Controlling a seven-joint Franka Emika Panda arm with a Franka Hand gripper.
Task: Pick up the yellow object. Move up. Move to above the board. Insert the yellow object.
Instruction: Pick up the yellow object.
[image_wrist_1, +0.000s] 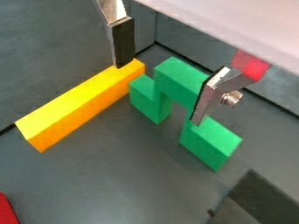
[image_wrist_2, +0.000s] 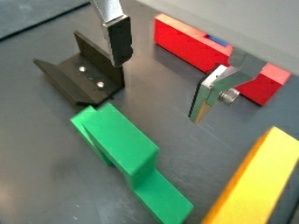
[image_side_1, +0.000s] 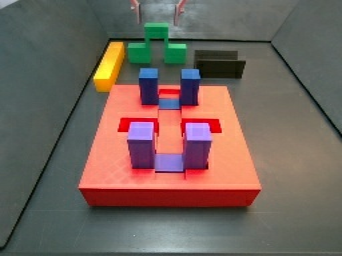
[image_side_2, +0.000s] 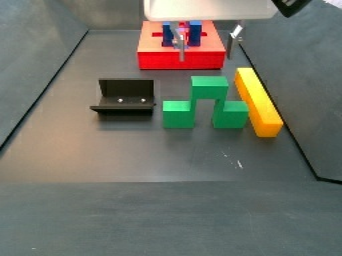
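The yellow object is a long bar lying flat on the dark floor, beside the green blocks; it also shows in both side views. My gripper hangs open above the green blocks, with nothing between its fingers. One finger lines up with the bar's near end. The board is a big red slab carrying several blue blocks. The gripper is at the far end of the floor from it, and shows high up in a side view.
The fixture stands on the floor on the far side of the green blocks from the yellow object, and is seen close under the gripper in a wrist view. Grey walls enclose the floor.
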